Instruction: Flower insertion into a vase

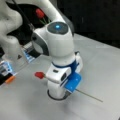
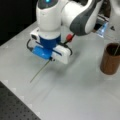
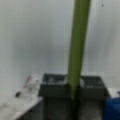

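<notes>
So the flower [image 1: 40, 75] looks like a fake one, red bud on a long thin stem, and my guess is it's super light and a bit springy, easy to bend or let slip if you pinch it near an end, so mid-stem seems like the sane place to grab. That's about where the gripper [image 2: 51, 59] has it: in the wrist view the two fingers are clenched on the green stem [image 3: 77, 50]. The arm is hunched low over the table [image 1: 100, 65], wrist pointing straight down, flower lying roughly level with its bud one side and the stem tip poking out the other. The vase [image 2: 110, 60] stands upright well apart, at a front view's right, a thin stem already in its mouth
</notes>
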